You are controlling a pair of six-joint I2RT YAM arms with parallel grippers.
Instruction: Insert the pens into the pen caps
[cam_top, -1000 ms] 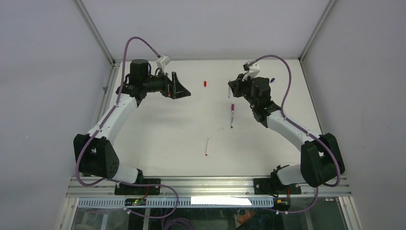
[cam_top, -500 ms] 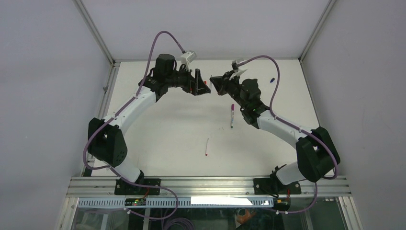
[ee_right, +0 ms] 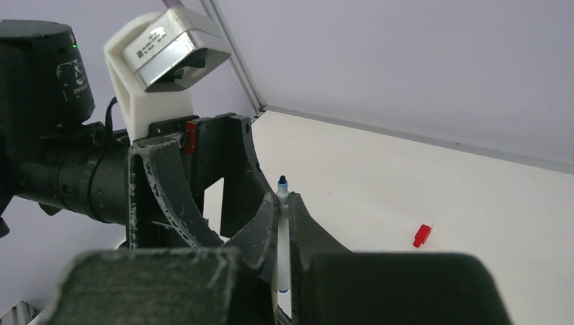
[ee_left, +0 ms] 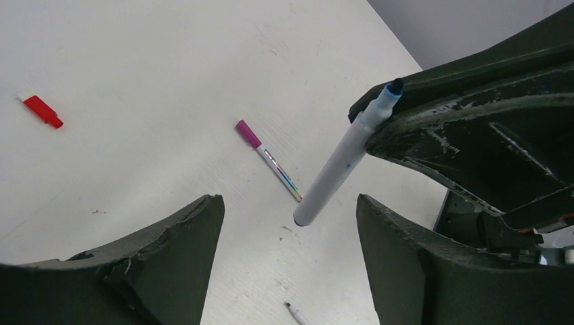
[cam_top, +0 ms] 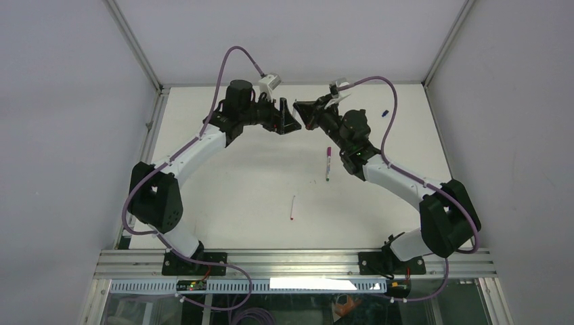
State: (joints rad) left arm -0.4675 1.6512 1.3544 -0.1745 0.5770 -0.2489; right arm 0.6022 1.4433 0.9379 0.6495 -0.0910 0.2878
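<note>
Top external view: over the far half of the white table [cam_top: 230,189], both arms have swung inward since a second ago, when they stood well apart. The left gripper [cam_top: 290,122] now faces the right gripper [cam_top: 306,112], tips almost meeting. The right jaws are clamped on a tilted blue-tipped pen [ee_left: 342,162]. Its blunt end hangs between the left jaws, which stand apart and touch nothing. Unmoved on the table lie a magenta-capped pen [cam_top: 328,161], a red-tipped pen [cam_top: 292,208], the blue cap [cam_top: 384,113] near the far right edge — and the red cap [ee_left: 42,111].
</note>
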